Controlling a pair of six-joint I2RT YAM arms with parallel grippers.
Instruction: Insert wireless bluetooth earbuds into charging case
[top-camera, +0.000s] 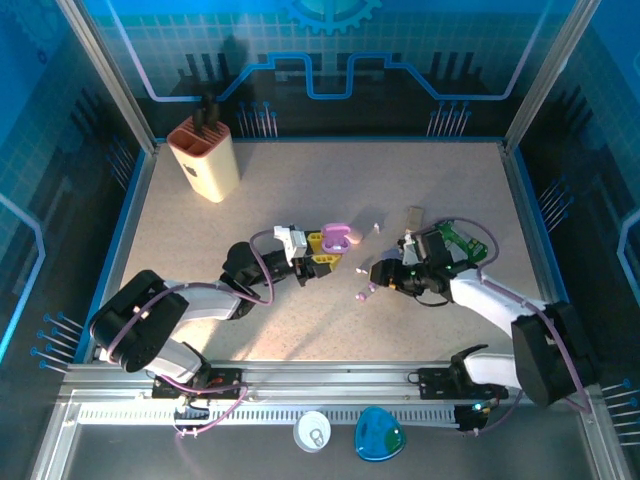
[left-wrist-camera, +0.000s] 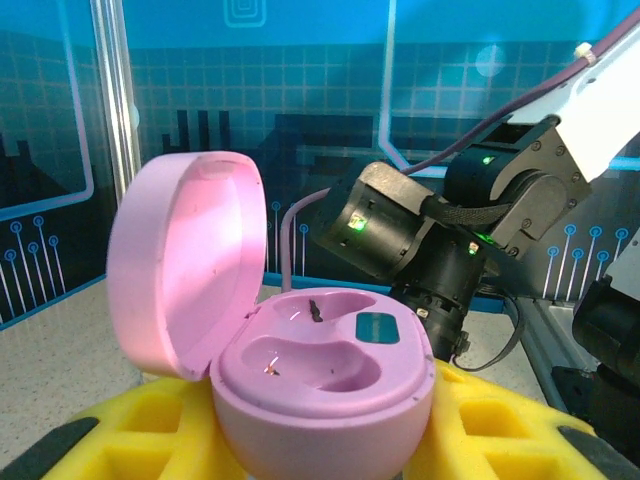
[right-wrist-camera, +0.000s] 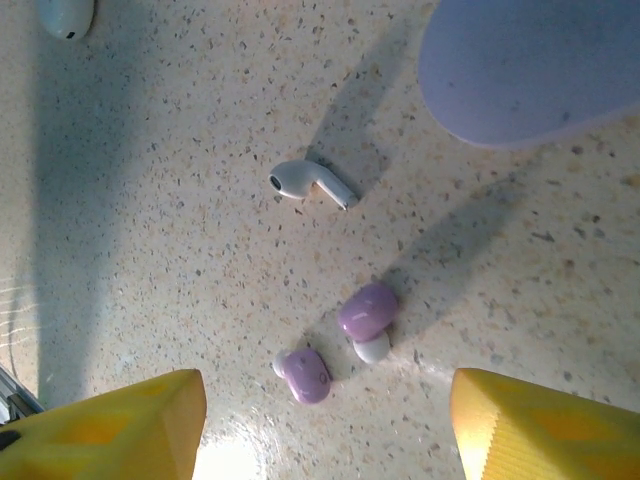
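We see the left gripper (top-camera: 322, 255) pinching the open pink charging case (left-wrist-camera: 320, 370) between its yellow pads, with the lid tilted back toward twelve o'clock. The right gripper (right-wrist-camera: 325, 430) hangs over the speckled table (right-wrist-camera: 150, 250) with its fingers spread wide. Below it, two lavender earbuds (right-wrist-camera: 368, 315) lie near each other, and a white earbud (right-wrist-camera: 310, 183) rests at eleven o'clock from them.

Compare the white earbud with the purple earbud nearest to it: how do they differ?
The white earbud is white; the purple earbud is lilac with a pale tip. The white earbud has a long stem; the purple earbud looks short and rounded. The white earbud lies alone; the purple earbud has a second purple bud beside it. Both lie loose on the speckled table.
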